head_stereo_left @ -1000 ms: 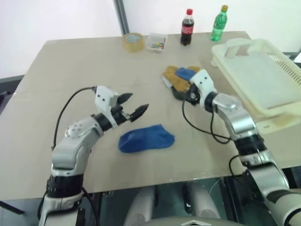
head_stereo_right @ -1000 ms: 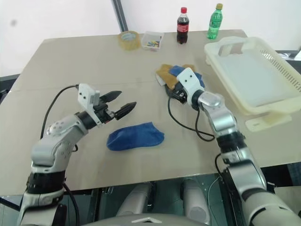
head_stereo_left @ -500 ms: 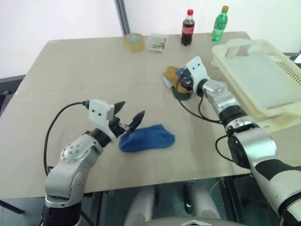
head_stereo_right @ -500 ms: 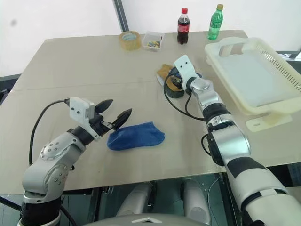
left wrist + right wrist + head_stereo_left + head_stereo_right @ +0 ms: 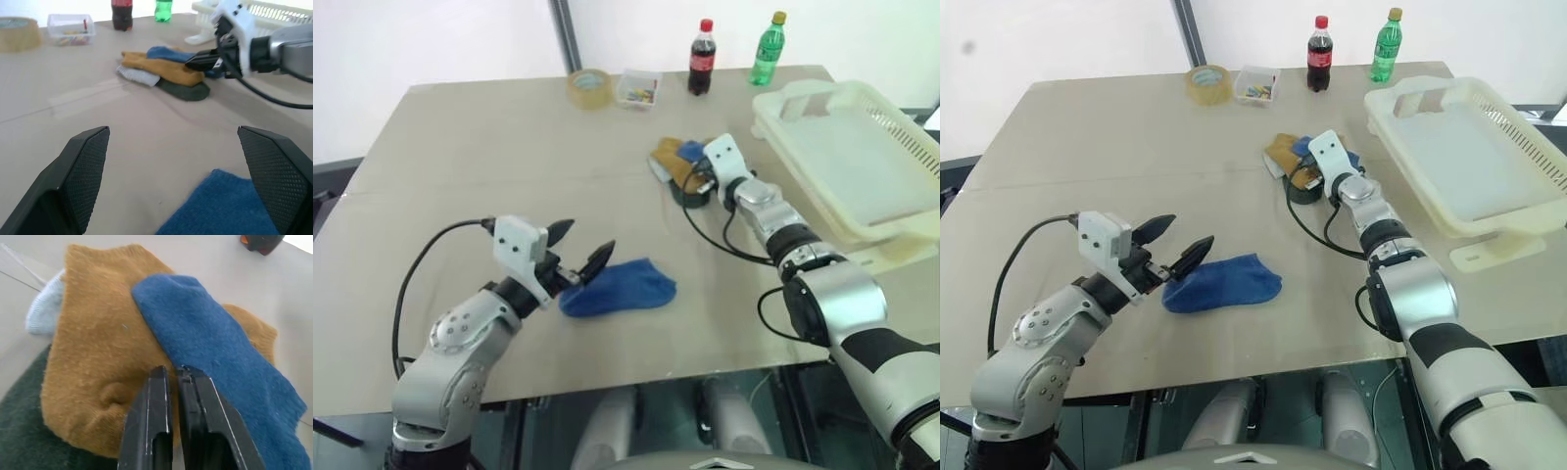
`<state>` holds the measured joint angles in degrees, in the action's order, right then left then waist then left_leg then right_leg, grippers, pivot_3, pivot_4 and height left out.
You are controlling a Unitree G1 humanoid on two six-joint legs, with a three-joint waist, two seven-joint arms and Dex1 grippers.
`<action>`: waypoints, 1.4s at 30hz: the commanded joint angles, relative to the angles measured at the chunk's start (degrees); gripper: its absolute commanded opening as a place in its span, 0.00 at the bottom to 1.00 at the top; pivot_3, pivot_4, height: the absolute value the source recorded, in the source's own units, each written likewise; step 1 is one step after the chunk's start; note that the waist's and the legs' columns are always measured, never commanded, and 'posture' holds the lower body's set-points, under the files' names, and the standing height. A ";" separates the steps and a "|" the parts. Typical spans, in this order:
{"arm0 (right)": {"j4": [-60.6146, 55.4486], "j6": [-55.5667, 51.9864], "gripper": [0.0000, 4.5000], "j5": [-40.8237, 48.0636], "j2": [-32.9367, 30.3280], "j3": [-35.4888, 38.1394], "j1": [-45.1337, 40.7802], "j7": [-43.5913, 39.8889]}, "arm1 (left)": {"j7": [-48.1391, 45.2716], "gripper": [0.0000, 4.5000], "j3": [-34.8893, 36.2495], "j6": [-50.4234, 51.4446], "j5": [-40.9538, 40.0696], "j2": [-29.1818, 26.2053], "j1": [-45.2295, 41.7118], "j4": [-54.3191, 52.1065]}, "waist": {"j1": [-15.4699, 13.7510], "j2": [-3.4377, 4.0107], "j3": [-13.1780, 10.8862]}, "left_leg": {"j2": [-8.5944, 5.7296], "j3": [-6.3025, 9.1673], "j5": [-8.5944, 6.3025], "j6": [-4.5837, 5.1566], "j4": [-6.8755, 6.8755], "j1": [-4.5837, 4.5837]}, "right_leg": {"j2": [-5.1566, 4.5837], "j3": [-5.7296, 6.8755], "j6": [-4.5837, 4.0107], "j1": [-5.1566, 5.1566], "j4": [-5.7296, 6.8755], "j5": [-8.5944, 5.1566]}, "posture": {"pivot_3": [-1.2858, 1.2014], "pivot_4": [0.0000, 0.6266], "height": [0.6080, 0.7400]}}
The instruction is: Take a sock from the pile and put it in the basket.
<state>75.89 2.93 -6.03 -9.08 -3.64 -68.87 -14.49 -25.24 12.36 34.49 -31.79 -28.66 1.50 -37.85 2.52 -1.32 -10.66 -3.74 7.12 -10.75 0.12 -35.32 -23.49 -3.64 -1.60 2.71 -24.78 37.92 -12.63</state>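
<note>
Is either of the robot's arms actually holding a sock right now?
Left end effector: open, empty. Right end effector: shut at the seam between the mustard sock and the blue sock; whether fabric is pinched cannot be told.

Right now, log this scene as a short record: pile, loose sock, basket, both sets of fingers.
pile: yellow, green, grey and blue socks heaped mid-table
loose sock: blue sock flat at the table's near side
basket: basket at the table's right edge, nothing in it
right gripper: fingers shut, tips on the pile where yellow meets blue
left gripper: fingers open, beside the loose sock
</note>
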 commanded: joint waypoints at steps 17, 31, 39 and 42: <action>-2.70 2.61 0.59 -3.85 -6.24 -0.52 3.95 -0.12 | -0.39 1.00 -0.36 -1.96 -0.01 -0.12 -0.29 -1.44 | -0.04 0.00 0.00 | 0.00 -0.02 0.00 0.00 0.00 0.02 | 0.00 -0.01 0.00 0.03 -0.01 0.00 | 0.52 0.24 1.00; -1.33 3.36 0.31 -4.96 -4.18 -0.03 4.21 2.63 | -0.54 1.00 -0.61 -2.42 0.73 -0.85 -0.80 -1.12 | 0.02 0.00 0.00 | 0.01 -0.10 -0.01 0.02 0.12 0.52 | 0.01 -0.09 0.00 0.49 -0.05 -0.01 | 0.52 0.24 1.00; -3.60 6.17 0.01 -3.42 -2.86 0.47 5.12 -3.18 | -0.65 1.00 -0.90 -2.74 0.98 -0.75 -1.25 -0.40 | 0.03 0.01 0.00 | 0.02 -0.08 -0.01 0.02 0.14 0.73 | 0.04 -0.07 0.00 0.71 -0.09 -0.01 | 0.52 0.24 1.00; -6.55 6.44 0.01 -0.77 -1.65 1.29 5.98 -10.44 | -1.25 1.00 -1.45 -2.95 1.11 -0.69 -2.12 0.78 | 0.05 0.01 0.00 | 0.03 -0.07 -0.01 0.02 0.14 0.73 | 0.05 -0.06 0.00 0.71 -0.09 -0.01 | 0.52 0.24 1.00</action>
<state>72.65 7.86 -8.63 -11.43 -3.11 -62.59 -21.17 -25.99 11.07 32.94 -30.66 -29.05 0.11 -36.88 2.57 -1.31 -10.66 -3.70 7.05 -10.77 0.15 -35.18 -22.76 -3.59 -1.67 2.71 -24.07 37.83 -12.65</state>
